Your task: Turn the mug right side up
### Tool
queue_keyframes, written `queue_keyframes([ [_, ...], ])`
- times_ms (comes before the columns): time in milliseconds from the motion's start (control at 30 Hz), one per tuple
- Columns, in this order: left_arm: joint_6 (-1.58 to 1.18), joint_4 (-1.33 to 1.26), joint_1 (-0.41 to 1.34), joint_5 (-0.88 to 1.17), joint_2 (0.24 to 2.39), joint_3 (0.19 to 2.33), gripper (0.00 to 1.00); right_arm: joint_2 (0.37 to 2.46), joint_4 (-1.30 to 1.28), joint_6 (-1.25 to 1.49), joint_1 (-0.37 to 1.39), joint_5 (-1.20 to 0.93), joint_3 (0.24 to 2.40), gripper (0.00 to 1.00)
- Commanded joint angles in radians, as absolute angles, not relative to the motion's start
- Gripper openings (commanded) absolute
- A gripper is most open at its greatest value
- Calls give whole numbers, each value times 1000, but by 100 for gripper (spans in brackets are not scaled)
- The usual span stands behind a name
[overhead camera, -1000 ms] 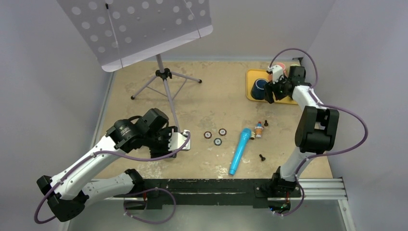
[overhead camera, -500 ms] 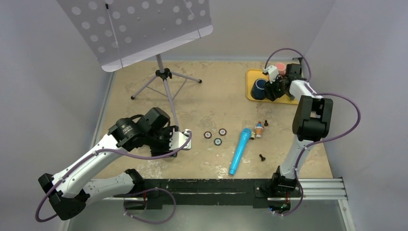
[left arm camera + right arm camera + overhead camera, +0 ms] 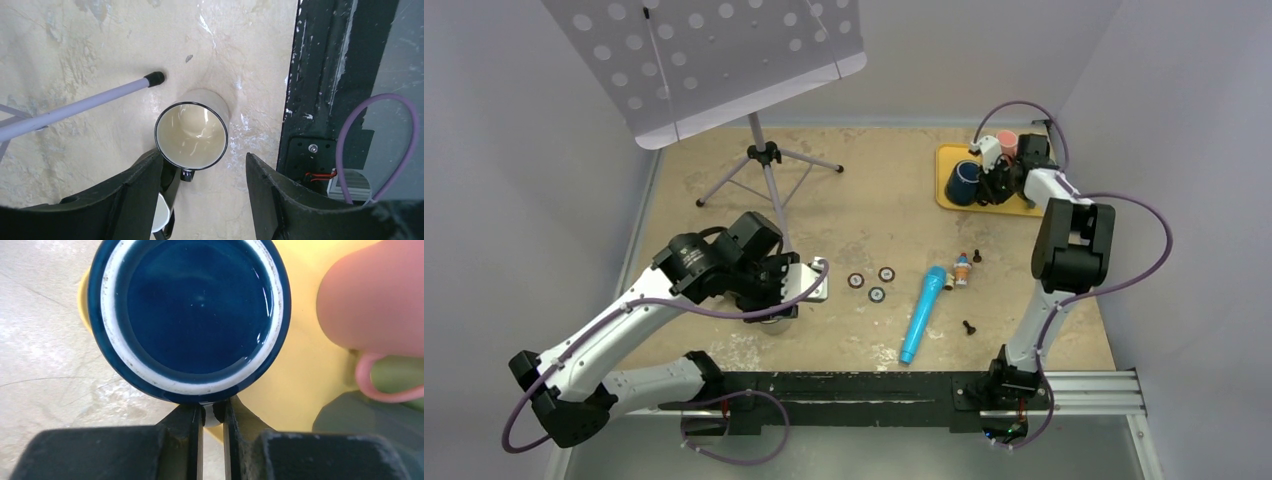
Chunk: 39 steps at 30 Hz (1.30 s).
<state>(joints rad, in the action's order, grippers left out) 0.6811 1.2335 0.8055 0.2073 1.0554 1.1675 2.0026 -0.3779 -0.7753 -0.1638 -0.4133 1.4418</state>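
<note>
Right wrist view: blue mug stands upside down on the yellow tray. Its glazed base and pale unglazed foot ring face the camera. The right gripper sits at the mug's near edge with its fingers almost together, pinching a narrow pale piece at the wall. This is likely the handle, but I cannot confirm it. A pink cup shares the tray, just beside the blue mug and not touching it; its loop handle points toward the gripper side.

Top external view: tray lies at the far right of the table, with the blue mug on its left part, the pink cup behind, and the right gripper against the mug.

Left wrist view: cream mug with a black rim stands mouth up on the table, nothing inside it. The left gripper hangs above it with fingers spread wide, one either side, holding nothing. The mug's handle lies by the finger on the left of that view. The capped foot of a music stand leg rests near the mug, not touching it.
</note>
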Motion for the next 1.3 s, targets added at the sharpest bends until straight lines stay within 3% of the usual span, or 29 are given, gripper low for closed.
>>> queue_keyframes([
  [0,597,1256,801,316,1040,1288,66,1761,-214,-559,-161,-443,1397,0],
  [267,324,1165,767,553,1004,1519,70,1304,187,-37,-60,-638,1116,0],
  [467,115,1008,761,722,973,1664,77,999,452,240,190,-743,900,0],
  [533,29,977,760,749,996,1711,81,915,575,326,278,-729,836,0],
  [600,-28,944,760,770,1011,1728,94,847,641,399,354,-698,784,0],
  [633,-43,939,760,773,1018,1737,99,829,659,421,386,-684,770,0],
  [700,-37,933,761,779,1023,1744,100,804,672,454,444,-660,758,0],
  [900,-101,854,761,793,1043,1714,99,806,687,470,609,-539,762,0],
  [1267,-139,824,760,729,1076,1750,95,957,781,464,791,-566,842,0],
])
